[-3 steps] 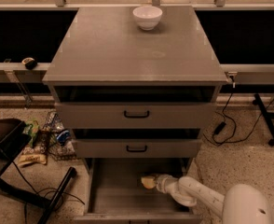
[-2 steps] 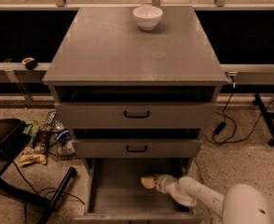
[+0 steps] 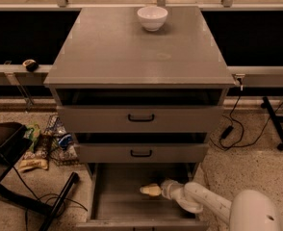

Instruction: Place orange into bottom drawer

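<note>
The bottom drawer [image 3: 120, 198] is pulled out at the foot of the grey cabinet, a wide flat grey tray. My white arm reaches into it from the lower right. My gripper [image 3: 150, 190] is low over the drawer floor, near its middle and toward the back. The orange does not show; it is hidden or out of view.
A white bowl [image 3: 152, 17] stands at the back of the cabinet top [image 3: 132, 52]. The two upper drawers [image 3: 141, 118] with black handles are slightly open. Snack bags and clutter [image 3: 47, 143] and a black stand [image 3: 9, 153] lie on the floor at left. Cables [image 3: 233, 129] trail at right.
</note>
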Motion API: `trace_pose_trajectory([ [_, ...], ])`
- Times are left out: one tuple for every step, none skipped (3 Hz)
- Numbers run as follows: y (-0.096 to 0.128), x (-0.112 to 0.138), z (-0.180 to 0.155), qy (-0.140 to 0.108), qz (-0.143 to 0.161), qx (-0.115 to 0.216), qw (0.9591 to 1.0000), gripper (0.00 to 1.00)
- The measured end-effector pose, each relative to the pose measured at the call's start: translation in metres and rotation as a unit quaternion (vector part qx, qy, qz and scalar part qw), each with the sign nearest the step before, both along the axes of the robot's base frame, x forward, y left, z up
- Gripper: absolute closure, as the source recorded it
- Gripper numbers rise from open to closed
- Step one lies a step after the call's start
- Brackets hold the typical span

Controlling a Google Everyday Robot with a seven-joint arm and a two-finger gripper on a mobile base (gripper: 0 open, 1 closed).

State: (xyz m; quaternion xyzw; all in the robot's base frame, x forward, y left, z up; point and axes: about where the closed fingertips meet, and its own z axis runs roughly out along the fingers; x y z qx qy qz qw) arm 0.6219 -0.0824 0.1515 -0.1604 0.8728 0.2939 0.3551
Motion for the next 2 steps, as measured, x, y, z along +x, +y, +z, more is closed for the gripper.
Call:
trace_pose_trajectory([
  [0.000,0.000,0.000,0.000,0.000,0.000,1.0000,0.00],
  [0.004,-0.017,0.013,-0.006,0.044,0.003,0.9990,0.00],
])
